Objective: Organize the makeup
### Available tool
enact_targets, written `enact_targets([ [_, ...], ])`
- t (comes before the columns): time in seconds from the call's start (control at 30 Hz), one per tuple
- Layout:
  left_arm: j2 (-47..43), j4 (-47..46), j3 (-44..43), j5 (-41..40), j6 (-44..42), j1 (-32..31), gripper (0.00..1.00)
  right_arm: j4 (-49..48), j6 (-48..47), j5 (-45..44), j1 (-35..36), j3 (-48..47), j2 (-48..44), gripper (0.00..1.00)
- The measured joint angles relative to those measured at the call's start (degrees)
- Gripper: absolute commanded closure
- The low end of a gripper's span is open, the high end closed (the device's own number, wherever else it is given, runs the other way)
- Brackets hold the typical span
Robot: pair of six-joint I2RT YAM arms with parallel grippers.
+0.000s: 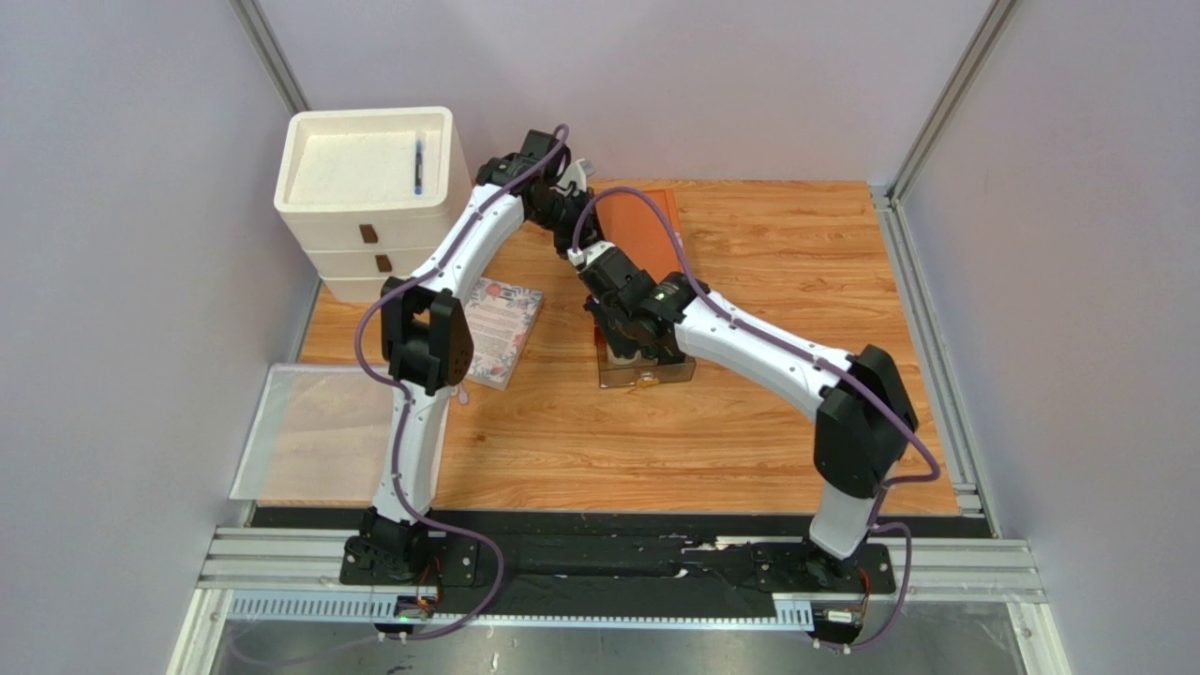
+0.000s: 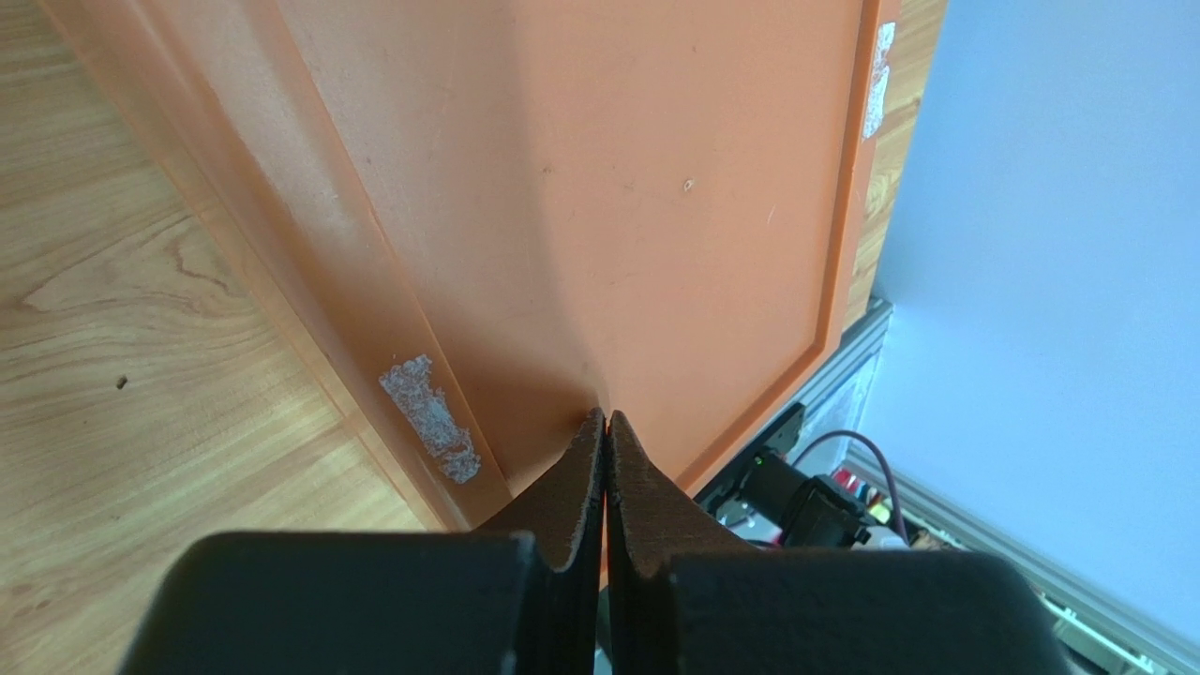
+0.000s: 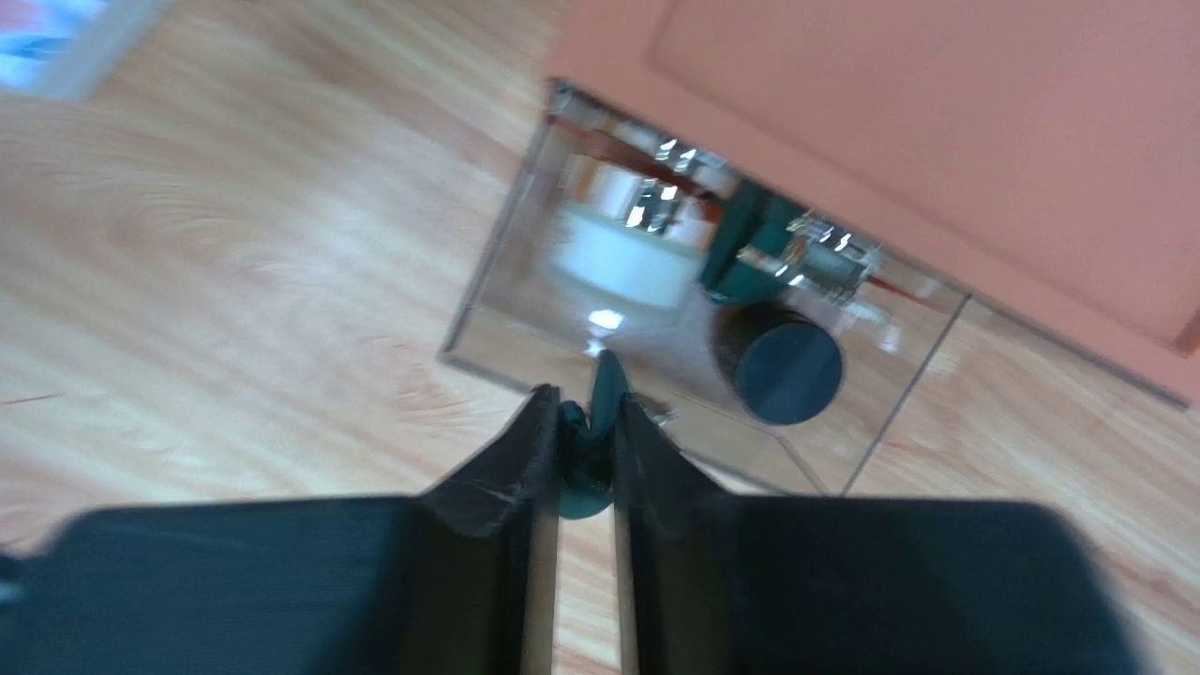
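Partway: right gripper pinched a green compact over the part-filled clear box; left gripper closed, empty.

Wood-grain table, matt orange plastic box, glossy clear case, matt dark round compact.

You have a wooden table with a white three-drawer unit standing on it. Plain pale lilac walls close in behind the unit and on its left, and an aluminium post rises just beside it. A matching wall stands well to its right. Nearer you than the unit, a clear panel lies at the table edge, then a metal rail runs crosswise. The light is soft and even
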State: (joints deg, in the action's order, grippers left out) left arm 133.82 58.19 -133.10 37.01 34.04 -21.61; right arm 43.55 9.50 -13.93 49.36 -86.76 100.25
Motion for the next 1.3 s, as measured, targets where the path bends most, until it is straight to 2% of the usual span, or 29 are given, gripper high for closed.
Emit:
enact_targets([
  [0.07,0.0,0.66,-0.44,-0.13,-0.35,0.0,1.0,0.79,-0.15,-0.94,-1.53,-0.98,2.99,0.47],
  [0.13,0.0,0.79,-0.61,-0.24,-0.66,0.02,1.0,1.51,-0.37,-1.88,-2.21,-1.27,5.44,0.4],
  [0.33,0.0,0.92,-0.63,-0.57,-0.98,0.17,1.0,2.95,-0.11,-2.51,-2.23,-1.95,6.36,0.39],
  [0.4,0.0,0.94,-0.63,-0.66,-0.98,0.26,1.0,2.78,0.02,-2.51,-2.19,-2.01,6.01,0.42],
  [0.43,0.0,0.94,-0.63,-0.68,-0.98,0.33,1.0,2.69,0.09,-2.51,-2.19,-1.9,5.66,0.5],
  [0.47,0.0,0.92,-0.63,-0.68,-0.98,0.33,1.0,1.88,0.13,-2.47,-2.19,-1.27,4.74,0.64],
  [0.5,0.0,0.92,-0.63,-0.68,-0.98,0.33,1.0,1.53,0.07,-2.54,-2.19,-0.68,3.85,0.84],
  [0.53,0.0,0.94,-0.63,-0.68,-0.98,0.33,1.0,0.31,0.2,-2.49,-2.19,0.63,2.54,1.0],
  [0.67,0.0,0.92,-0.63,-0.68,-0.98,0.33,1.0,-3.04,2.69,0.26,-3.19,7.63,-5.38,1.0],
  [0.77,0.0,0.9,-0.63,-0.68,-0.98,0.33,1.0,-5.88,7.17,7.13,-6.8,12.7,-11.02,1.0],
  [0.87,0.0,0.87,-0.63,-0.68,-0.98,0.33,1.0,-10.34,13.27,17.11,-13.73,18.97,-14.69,1.0],
  [1.07,0.0,0.87,-0.63,-0.66,-0.98,0.35,1.0,-19.54,28.0,34.75,-27.52,32.5,-15.8,1.0],
  [1.2,0.0,0.85,-0.63,-0.66,-1.01,0.37,1.0,-26.1,38.29,43.67,-31.43,39.47,-15.78,1.0],
  [1.3,0.0,0.87,-0.63,-0.66,-1.01,0.37,1.0,-30.6,42.34,47.41,-32.46,40.61,-15.21,1.0],
])
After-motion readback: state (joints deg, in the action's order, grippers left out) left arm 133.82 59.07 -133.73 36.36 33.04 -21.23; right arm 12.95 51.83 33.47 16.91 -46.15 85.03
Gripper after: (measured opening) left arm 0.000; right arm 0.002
